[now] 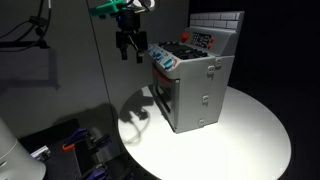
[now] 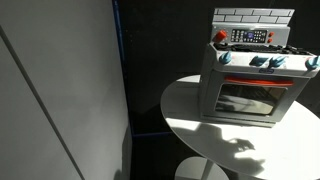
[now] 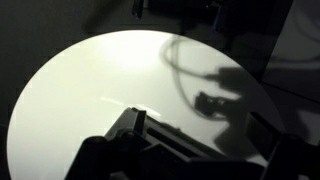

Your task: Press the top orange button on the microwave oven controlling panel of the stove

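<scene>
The grey toy stove (image 1: pixel 196 92) stands on a round white table (image 1: pixel 250 135), and it also shows in the other exterior view (image 2: pixel 250 90). Its tile-patterned back carries the small dark controlling panel (image 2: pixel 250 37) with red-orange and white marks, seen smaller in an exterior view (image 1: pixel 203 40). My gripper (image 1: pixel 129 48) hangs in the air over the table, beside the stove at about the height of its top. It is open and empty. In the wrist view the gripper (image 3: pixel 195 150) looks down on the tabletop (image 3: pixel 80 80); part of the stove shows at the bottom of that view.
Colourful knobs and pieces sit on the stove top (image 1: pixel 165 60). Dark equipment and cables are beside the table (image 1: pixel 70 145). A tall pale wall panel (image 2: pixel 60 90) stands beside the table. The arm's shadow falls on the tabletop (image 3: pixel 205 95).
</scene>
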Robot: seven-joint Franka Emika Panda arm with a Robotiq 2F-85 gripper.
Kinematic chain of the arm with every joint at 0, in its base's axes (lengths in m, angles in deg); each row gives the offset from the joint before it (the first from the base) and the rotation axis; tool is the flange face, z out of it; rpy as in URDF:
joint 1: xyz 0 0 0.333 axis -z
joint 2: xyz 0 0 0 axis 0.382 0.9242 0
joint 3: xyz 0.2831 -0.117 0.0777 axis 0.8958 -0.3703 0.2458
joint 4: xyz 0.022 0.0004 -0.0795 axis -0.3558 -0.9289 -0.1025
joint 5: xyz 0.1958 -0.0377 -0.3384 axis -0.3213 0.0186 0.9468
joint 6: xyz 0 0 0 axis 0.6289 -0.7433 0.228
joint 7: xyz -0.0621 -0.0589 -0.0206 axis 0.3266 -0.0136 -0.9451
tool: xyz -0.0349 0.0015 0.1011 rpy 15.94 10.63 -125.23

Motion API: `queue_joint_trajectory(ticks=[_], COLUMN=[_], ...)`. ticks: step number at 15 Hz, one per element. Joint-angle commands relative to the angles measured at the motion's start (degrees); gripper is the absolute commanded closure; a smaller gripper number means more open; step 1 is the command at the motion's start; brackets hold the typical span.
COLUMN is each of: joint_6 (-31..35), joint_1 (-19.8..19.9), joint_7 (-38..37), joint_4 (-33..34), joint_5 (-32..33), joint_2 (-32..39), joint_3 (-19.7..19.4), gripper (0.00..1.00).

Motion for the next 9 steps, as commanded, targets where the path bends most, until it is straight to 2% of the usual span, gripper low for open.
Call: queue_joint_trajectory(ticks=[1,9], joint_6=[1.22,5.03], joint_1=[1.01,3.38], joint_7=[-3.47,-12.94], joint_4=[5.78,17.36], joint_5=[1.72,5.83], joint_2=[3.04,10.91], joint_3=[-0.11,-0.35], gripper=[0.0,0.0])
